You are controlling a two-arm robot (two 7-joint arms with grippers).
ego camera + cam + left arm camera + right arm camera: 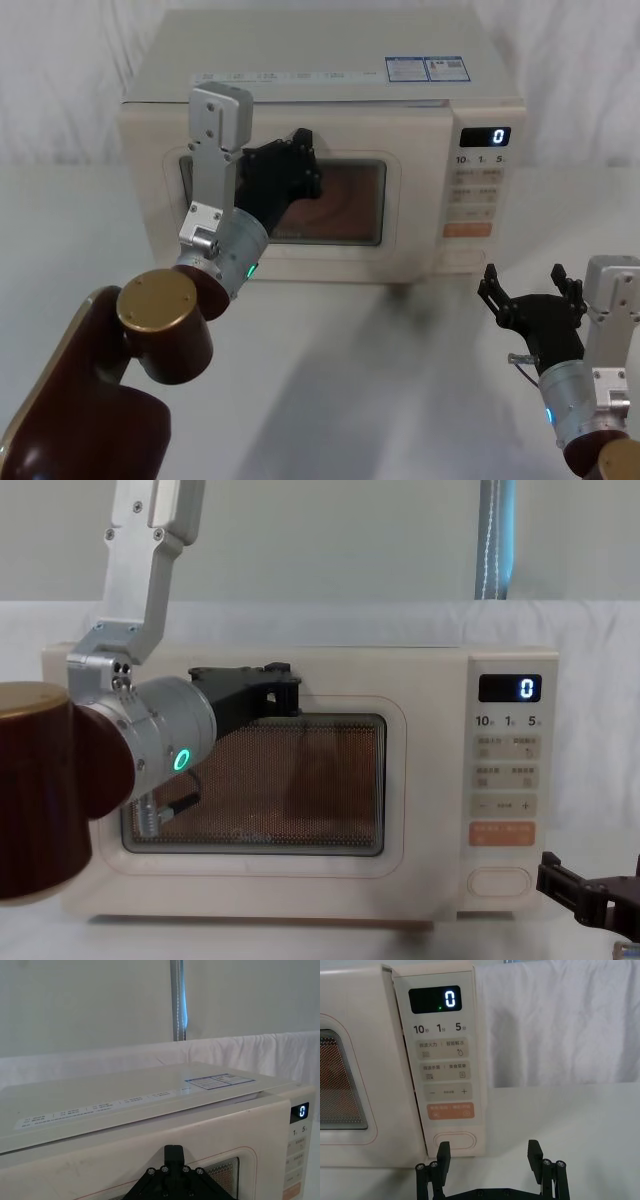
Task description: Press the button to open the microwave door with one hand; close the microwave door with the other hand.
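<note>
Left gripper (297,165) is raised at the microwave door (395,780), its black fingers (268,690) pointing at the upper left of the dark window. In the chest view the tips lie against or just in front of the door's face near the window's top edge; real contact cannot be told. Whether these fingers are spread or closed cannot be told either, since they overlap in every view. Door stands a little out from the cream body, slightly ajar, with a narrow gap along its top edge.

Panel stands at the right end of the microwave; its display (435,999) reads 0. Below the labelled keys and the orange rectangular button (450,1110), the button (455,1140) sits at the panel's bottom, a blank cream oval.

Right gripper (489,1152) hangs low over the white table (400,380), in front of the panel's lower corner and clear of it. Its fingers (443,1155) are spread wide with nothing between them. In the right wrist view the button lies just beyond one fingertip, near the gap's edge, not touched.
</note>
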